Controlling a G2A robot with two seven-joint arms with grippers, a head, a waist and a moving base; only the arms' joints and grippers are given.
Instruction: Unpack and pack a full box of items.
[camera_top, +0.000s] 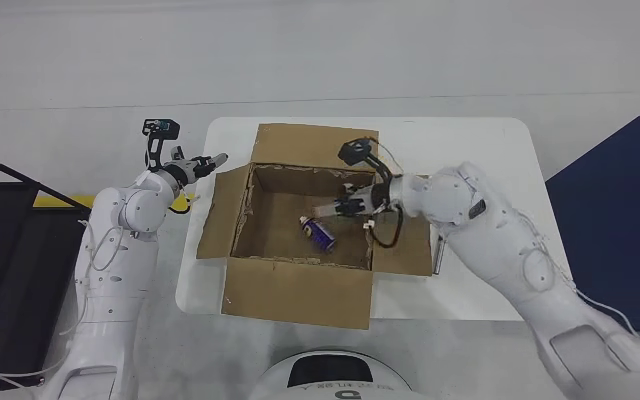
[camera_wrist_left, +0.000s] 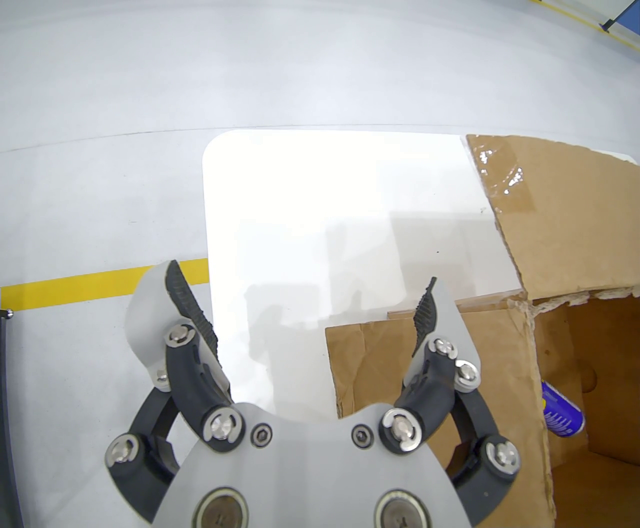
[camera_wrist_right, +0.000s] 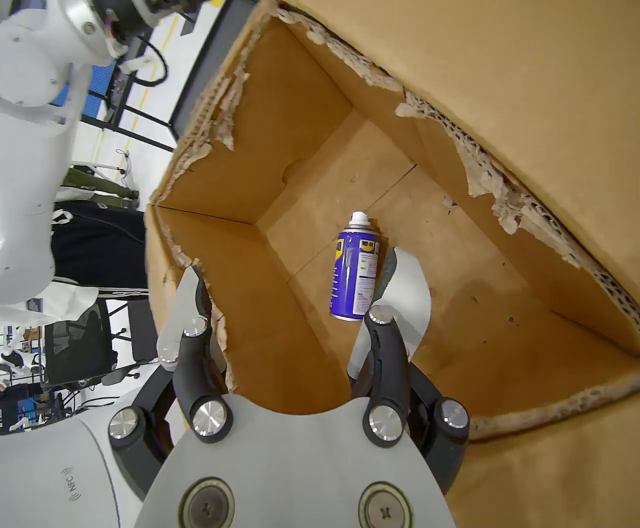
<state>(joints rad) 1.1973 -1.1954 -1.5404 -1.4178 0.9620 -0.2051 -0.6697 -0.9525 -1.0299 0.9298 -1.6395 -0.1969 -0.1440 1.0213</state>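
An open cardboard box (camera_top: 296, 291) stands in the middle of the white table (camera_top: 470, 140), flaps folded out. On its floor lies a blue spray can (camera_top: 318, 232) with a white cap, also seen as the can (camera_wrist_right: 355, 270) and the can (camera_wrist_left: 560, 415). My right gripper (camera_top: 337, 208) hangs inside the box mouth near its right wall, just above the can. In the right wrist view the right gripper (camera_wrist_right: 295, 267) is open and holds nothing. My left gripper (camera_top: 212, 162) is off the table's far left corner, beside the left flap (camera_wrist_left: 430, 360). The left gripper (camera_wrist_left: 302, 282) is open and bare.
Torn corrugated edges run along the box walls (camera_wrist_right: 310, 100). The far flap (camera_wrist_left: 550, 210) is folded out above the table with tape on it. Bare table top (camera_wrist_left: 325, 200) spreads left of the box. A yellow floor line (camera_wrist_left: 75, 287) and a black rack (camera_top: 20, 250) lie beyond the table's left side.
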